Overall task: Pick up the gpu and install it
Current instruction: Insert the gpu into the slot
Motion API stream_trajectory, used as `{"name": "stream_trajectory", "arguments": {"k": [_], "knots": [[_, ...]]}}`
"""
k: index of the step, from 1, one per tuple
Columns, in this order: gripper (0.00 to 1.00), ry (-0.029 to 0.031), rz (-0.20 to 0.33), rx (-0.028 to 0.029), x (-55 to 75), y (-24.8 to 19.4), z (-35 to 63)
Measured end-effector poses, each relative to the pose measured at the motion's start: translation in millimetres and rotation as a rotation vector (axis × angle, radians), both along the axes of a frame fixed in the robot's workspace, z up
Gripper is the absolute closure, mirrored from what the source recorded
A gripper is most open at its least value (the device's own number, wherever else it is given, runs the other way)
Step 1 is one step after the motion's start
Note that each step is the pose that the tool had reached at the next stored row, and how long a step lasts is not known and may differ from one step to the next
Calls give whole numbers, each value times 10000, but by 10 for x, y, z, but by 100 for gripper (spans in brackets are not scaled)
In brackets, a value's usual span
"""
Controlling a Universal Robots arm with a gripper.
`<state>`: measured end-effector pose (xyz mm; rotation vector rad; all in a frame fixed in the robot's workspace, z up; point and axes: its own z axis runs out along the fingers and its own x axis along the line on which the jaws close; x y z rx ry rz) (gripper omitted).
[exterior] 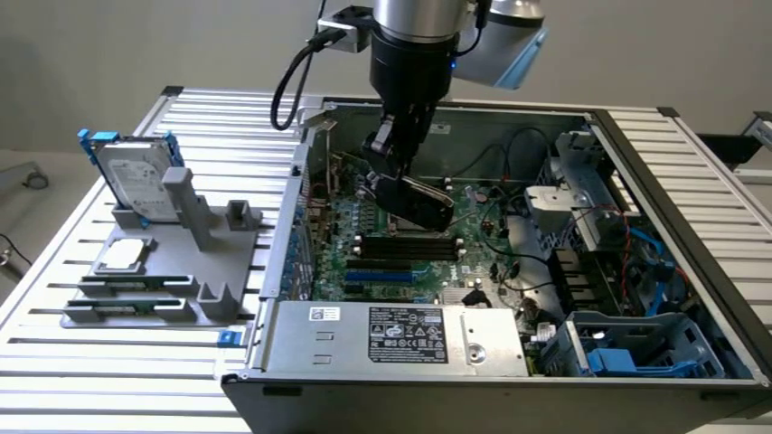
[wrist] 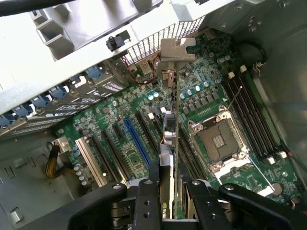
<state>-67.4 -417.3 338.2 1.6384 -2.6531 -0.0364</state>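
Observation:
The gpu (exterior: 425, 204) hangs tilted inside the open computer case (exterior: 675, 181), just above the motherboard (exterior: 374, 226), with its glossy black shroud showing. My gripper (exterior: 402, 181) is shut on it from above. In the wrist view the gpu (wrist: 169, 136) is seen edge-on between my black fingers (wrist: 147, 201), its silver end bracket (wrist: 175, 51) pointing toward the case's perforated rear wall. The card hovers over the expansion slots between the blue slot (wrist: 136, 141) and the CPU socket (wrist: 219, 143); I cannot tell whether it touches a slot.
A silver hard drive in a blue frame (exterior: 136, 181) stands on a grey fixture (exterior: 181, 258) at the exterior view's left. In the case are long black memory slots (exterior: 410, 246), a power supply (exterior: 399, 334), cables and a drive cage (exterior: 627, 348).

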Motion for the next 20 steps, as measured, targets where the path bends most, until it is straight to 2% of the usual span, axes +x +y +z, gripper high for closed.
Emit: {"name": "stream_trajectory", "arguments": {"k": [8, 10, 11, 16, 20], "knots": [[74, 3, 163, 4, 47, 124, -10], [74, 3, 181, 55, 101, 124, -13], [74, 2, 206, 62, 118, 124, -15], [74, 6, 458, 64, 208, 124, -16], [74, 10, 992, 65, 220, 125, -21]]}}
